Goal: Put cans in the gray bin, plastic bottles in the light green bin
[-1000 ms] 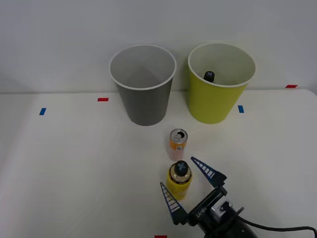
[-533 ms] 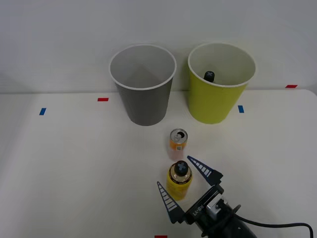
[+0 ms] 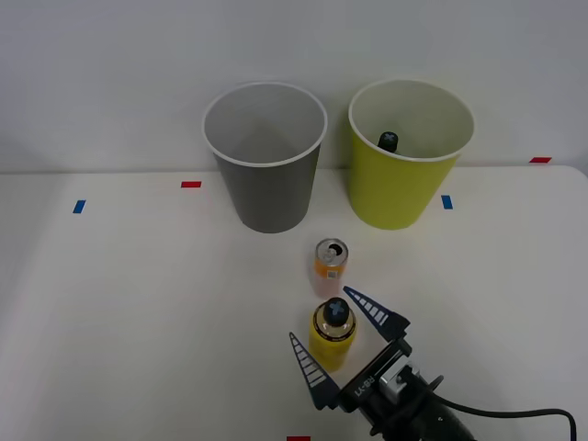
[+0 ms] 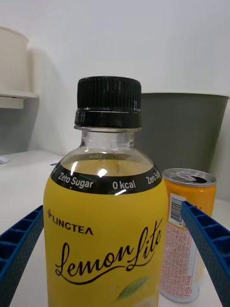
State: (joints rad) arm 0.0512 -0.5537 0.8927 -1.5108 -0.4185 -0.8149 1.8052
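Right claw [image 3: 339, 341] is wide open, one blue finger on each side of the yellow bottle [image 3: 332, 334] standing on the white surface [image 3: 138, 303]. If it squeezes crooked, the bottle could tip into the orange can [image 3: 330, 264] just behind (they stand close). Since a moment ago, the claw has slid further around the bottle.

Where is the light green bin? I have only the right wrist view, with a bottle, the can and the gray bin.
Observer: The light green bin stands beside the gray bin, on the robot's right of it.
Operator: Is something inside it?
Observer: Yes, one black-capped bottle is in it.
Operator: And inside the gray bin?
Observer: I see nothing in the part of it that shows.
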